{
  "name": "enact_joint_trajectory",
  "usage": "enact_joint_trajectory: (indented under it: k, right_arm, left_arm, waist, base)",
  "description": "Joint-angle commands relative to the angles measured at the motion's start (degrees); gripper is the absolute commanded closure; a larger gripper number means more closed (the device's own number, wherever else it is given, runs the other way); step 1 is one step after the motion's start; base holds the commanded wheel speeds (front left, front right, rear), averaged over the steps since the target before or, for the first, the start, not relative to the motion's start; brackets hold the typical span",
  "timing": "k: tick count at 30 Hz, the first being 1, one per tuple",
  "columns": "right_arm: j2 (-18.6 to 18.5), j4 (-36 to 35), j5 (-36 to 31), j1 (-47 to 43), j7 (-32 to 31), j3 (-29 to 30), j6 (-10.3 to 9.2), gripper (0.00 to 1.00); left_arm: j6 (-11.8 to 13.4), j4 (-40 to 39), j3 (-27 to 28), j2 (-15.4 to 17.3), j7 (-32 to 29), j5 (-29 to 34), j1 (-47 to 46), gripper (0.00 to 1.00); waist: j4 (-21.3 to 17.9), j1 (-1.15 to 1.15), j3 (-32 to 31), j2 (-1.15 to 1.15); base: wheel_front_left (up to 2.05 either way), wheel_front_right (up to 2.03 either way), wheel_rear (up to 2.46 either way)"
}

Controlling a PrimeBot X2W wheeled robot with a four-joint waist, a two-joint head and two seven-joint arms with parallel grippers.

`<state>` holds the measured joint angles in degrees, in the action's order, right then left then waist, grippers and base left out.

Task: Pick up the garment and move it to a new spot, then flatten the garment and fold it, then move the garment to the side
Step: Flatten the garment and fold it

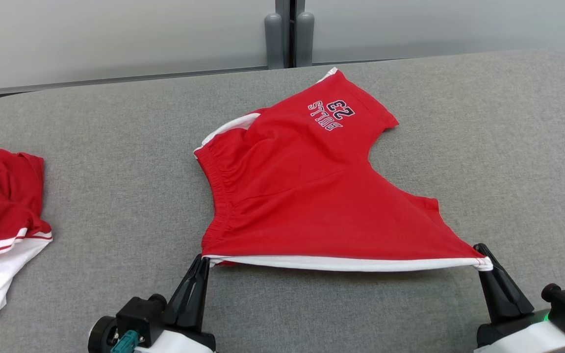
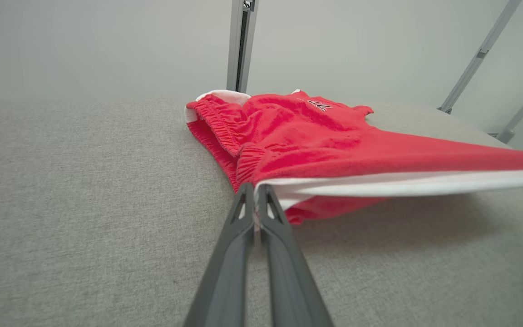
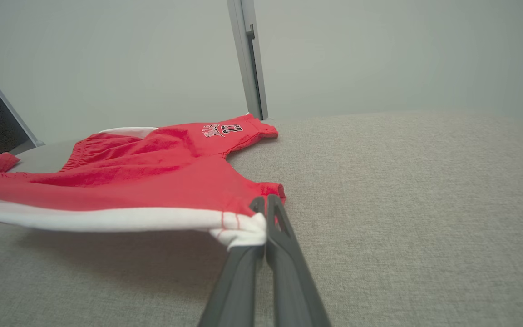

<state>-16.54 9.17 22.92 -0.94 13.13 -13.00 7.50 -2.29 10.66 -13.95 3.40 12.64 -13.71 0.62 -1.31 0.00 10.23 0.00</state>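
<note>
Head view: left claw (image 1: 204,260) and right claw (image 1: 481,252) pinch the red cotton shorts (image 1: 302,196) by the white hem (image 1: 341,264), near the grey table's (image 1: 91,206) front edge; I'd pull taut, lower evenly.

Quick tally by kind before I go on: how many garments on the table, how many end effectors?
Red shorts: 1, white edge pinched by both end effectors
Red and white garment, bunched at the left: 1
End effectors: 2, left end effector, right end effector
Total: 4
</note>
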Motion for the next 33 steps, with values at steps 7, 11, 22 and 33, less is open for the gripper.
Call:
enact_joint_trajectory:
  k: [7,11,22,33]
  right_arm:
    - [1.0,-3.8,-1.3,-2.5,-3.0,2.9,-0.01,1.0]
    - [1.3,-4.7,-1.6,-2.7,-4.0,3.4,-0.01,1.0]
    - [-1.6,-5.7,-1.2,5.8,-5.0,4.1,-0.01,1.0]
    - [-10.6,1.2,1.8,31.0,-5.9,0.0,-0.01,1.0]
  left_arm:
    - [0.9,-3.0,-0.5,0.7,-2.4,-0.6,1.1,1.0]
    - [1.0,-3.9,-0.7,1.0,-3.1,-0.7,0.6,1.0]
    - [1.1,-5.5,-1.4,1.2,-6.6,-0.2,-6.9,1.0]
    - [-0.3,2.8,-4.4,-0.2,-6.1,-3.7,-27.7,1.0]
  waist:
    - [0.2,0.0,-0.6,0.0]
    - [0.4,0.0,-0.5,0.0]
    - [1.7,0.0,4.7,0.0]
    - [7.2,0.0,18.0,0.0]
  base:
    - [0.0,0.0,0.0]
    - [0.0,0.0,0.0]
    - [0.0,0.0,0.0]
    - [0.0,0.0,0.0]
